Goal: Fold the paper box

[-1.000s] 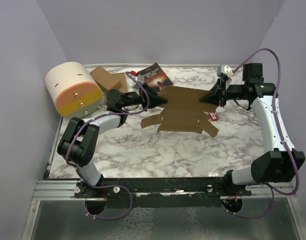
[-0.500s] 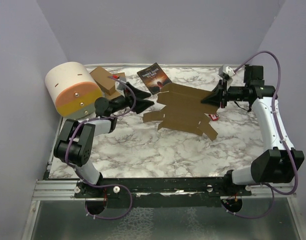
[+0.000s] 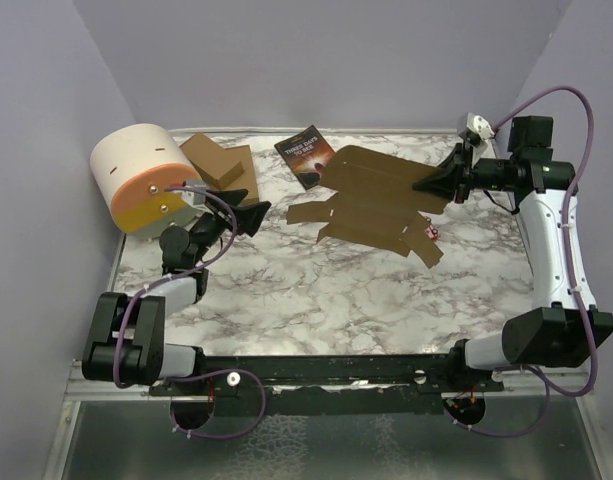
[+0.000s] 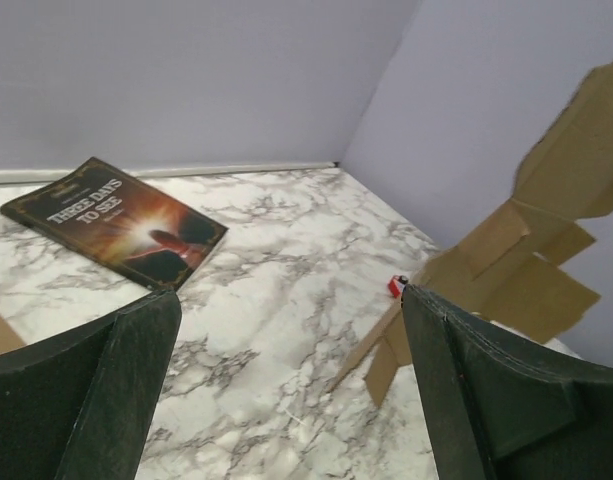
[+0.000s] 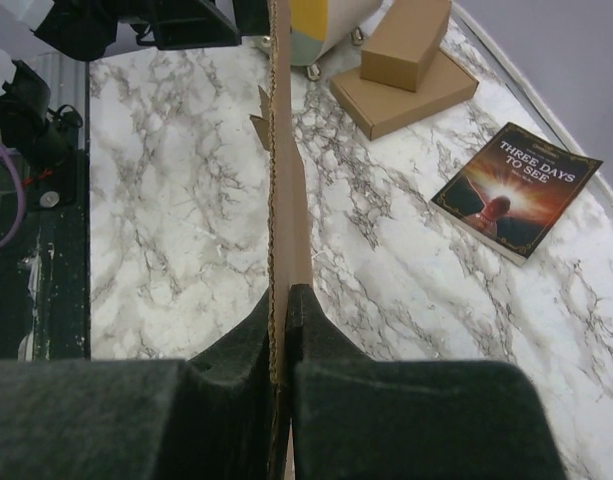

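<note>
The right gripper [image 3: 426, 185], fingers pressed together, pinches the right edge of the flat paper box [image 3: 371, 205], which lies upper centre of the frame. The left gripper [image 3: 248, 207], spread wide, sits well apart at left.
</note>
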### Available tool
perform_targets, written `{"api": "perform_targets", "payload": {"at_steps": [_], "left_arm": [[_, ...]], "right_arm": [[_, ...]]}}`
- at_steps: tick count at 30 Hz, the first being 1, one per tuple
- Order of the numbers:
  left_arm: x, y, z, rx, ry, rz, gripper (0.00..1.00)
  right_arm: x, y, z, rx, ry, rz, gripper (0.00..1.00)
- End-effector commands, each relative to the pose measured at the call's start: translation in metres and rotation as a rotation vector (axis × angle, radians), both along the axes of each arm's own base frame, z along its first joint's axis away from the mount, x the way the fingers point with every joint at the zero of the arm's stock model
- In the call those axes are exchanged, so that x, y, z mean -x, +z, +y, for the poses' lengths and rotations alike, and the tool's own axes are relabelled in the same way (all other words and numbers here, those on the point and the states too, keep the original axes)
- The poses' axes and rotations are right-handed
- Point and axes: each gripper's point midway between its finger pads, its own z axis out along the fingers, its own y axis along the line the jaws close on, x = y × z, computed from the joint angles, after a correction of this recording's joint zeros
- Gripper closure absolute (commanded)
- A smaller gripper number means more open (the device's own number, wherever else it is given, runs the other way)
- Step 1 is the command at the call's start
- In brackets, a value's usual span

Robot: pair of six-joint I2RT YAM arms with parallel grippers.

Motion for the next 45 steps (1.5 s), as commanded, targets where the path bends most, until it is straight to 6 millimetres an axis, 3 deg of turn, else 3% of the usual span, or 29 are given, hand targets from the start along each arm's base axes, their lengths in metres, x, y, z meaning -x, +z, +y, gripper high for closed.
{"api": "perform_targets", "payload": {"at_steps": [1,6,10,20,26,37,40,45], "left_arm": [[-0.018,-0.031,0.014,-0.069,0.11,0.086,0.1],[-0.019,-0.044,0.007,-0.067,0.057,0.112,0.28],[-0.015,-0.048,0.004,-0.049,0.034,0.093,0.32],[-0.009,-0.057,0.0,-0.046,0.013,0.092,0.33],[-0.006,-0.06,-0.007,-0.064,-0.004,0.09,0.33],[-0.003,-0.079,-0.017,-0.094,-0.032,0.134,0.37],[-0.005,-0.086,-0.018,-0.11,-0.03,0.164,0.47],[-0.009,-0.098,-0.015,-0.148,-0.008,0.204,0.49]], "right_arm": [[0.011,0.02,0.004,-0.048,0.041,-0.004,0.99],[0.013,0.026,0.004,-0.045,0.042,-0.012,0.99],[0.009,0.015,0.0,0.013,0.03,-0.081,0.99],[-0.025,-0.072,-0.011,0.077,-0.006,0.094,0.99],[-0.042,-0.103,-0.021,0.132,-0.096,0.063,0.99],[-0.011,-0.111,-0.011,0.109,0.003,-0.048,0.99],[-0.008,-0.105,-0.01,0.107,0.003,-0.068,0.99],[-0.007,-0.09,-0.009,0.099,-0.011,-0.115,0.99]]}}
